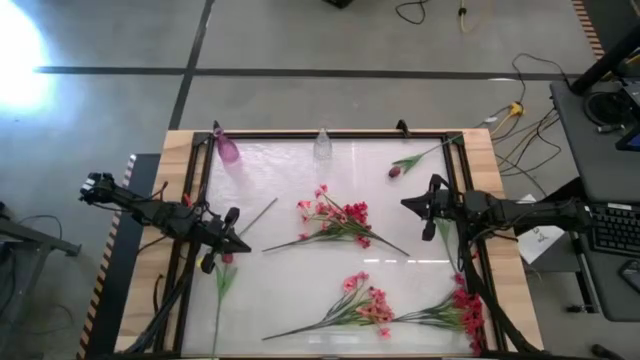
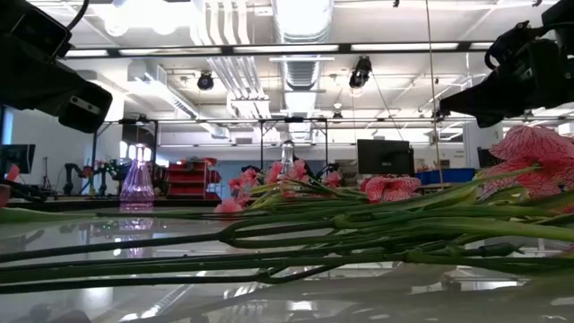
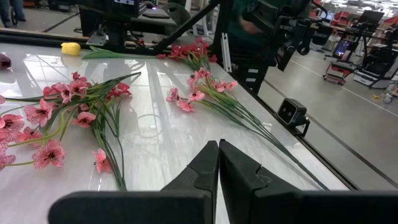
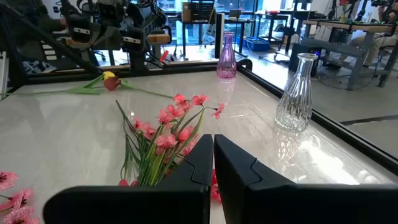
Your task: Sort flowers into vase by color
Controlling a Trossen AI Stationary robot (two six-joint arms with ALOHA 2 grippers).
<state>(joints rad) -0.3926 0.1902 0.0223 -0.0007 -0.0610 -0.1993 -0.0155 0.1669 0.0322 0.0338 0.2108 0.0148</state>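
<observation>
Four sprays of small pink and red blossoms lie flat on the white table: two crossed in the middle [image 1: 336, 222], one near the front [image 1: 365, 305], one at the front right [image 1: 460, 310]. A dark-red bud [image 1: 395, 171] lies near the far right corner. A red bud [image 1: 226, 258] and a yellow bud [image 1: 207, 266] lie below the left arm. A pink vase [image 1: 228, 148] and a clear vase [image 1: 322, 145] stand at the far edge. My left gripper [image 1: 241, 243] is shut above the table's left side, and my right gripper [image 1: 405, 205] is shut above the right side. Both touch nothing.
A bare thin stem [image 1: 262, 214] lies right of the left gripper. A leafy green stem [image 1: 445, 236] lies under the right arm. A black frame [image 1: 330, 134] borders the table. Bare table shows between the middle sprays and the vases.
</observation>
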